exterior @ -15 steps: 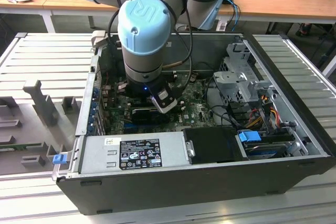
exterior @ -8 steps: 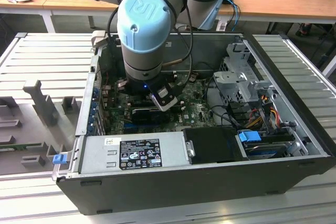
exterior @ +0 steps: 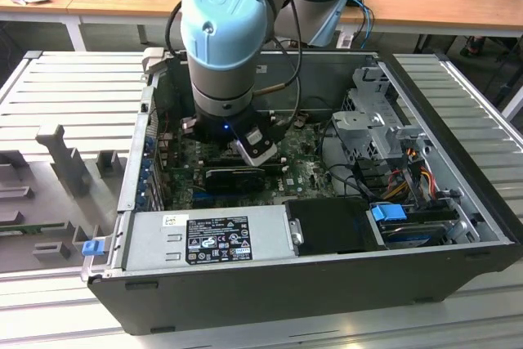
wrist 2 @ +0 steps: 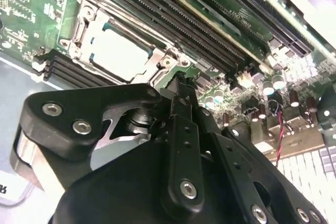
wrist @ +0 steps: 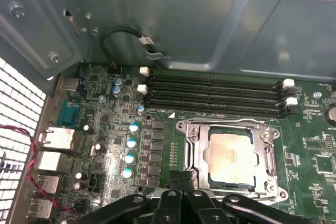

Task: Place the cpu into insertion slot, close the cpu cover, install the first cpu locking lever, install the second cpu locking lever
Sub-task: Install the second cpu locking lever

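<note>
The cpu (wrist: 231, 157) is seen seated under the cpu cover (wrist: 192, 153), just beyond the gripper (wrist: 181, 178), whose fingers seem pressed together, holding nothing.

Long black memory slots (wrist: 212, 94) run beside round capacitors (wrist: 128, 158); a silver power supply (exterior: 204, 237) sits in the open computer case (exterior: 310, 288).

Ribbed grey metal workbench (exterior: 73, 87) — wooden desks (exterior: 106, 2) behind, under bright, even light.
</note>
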Available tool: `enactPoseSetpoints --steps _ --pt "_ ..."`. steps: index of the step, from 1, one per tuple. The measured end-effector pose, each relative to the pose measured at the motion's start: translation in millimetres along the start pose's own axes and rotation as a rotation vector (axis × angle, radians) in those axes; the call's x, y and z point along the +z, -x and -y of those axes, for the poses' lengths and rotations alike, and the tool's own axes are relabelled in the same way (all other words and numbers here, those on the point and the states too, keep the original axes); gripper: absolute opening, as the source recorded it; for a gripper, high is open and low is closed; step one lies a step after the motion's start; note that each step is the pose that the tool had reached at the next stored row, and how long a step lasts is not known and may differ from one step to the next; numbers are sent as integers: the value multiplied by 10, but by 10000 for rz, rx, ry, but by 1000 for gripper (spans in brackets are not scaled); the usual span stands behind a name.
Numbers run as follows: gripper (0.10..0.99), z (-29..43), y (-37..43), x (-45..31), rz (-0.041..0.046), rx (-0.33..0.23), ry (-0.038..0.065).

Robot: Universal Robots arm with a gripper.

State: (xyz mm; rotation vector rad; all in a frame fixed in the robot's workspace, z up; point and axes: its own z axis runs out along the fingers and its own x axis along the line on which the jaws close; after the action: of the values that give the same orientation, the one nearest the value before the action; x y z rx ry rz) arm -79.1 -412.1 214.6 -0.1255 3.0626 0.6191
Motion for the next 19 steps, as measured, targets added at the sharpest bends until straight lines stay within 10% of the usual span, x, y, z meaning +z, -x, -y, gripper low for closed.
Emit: enactPoseSetpoints --steps 12,15,17,19 --pt "106 -32 3 -74 -8 4 4" --pt "106 -111 10 -260 -9 6 -3" --pt "106 -160 36 -307 -19 62 -159" --pt "106 -296 107 -434 -51 214 -591"
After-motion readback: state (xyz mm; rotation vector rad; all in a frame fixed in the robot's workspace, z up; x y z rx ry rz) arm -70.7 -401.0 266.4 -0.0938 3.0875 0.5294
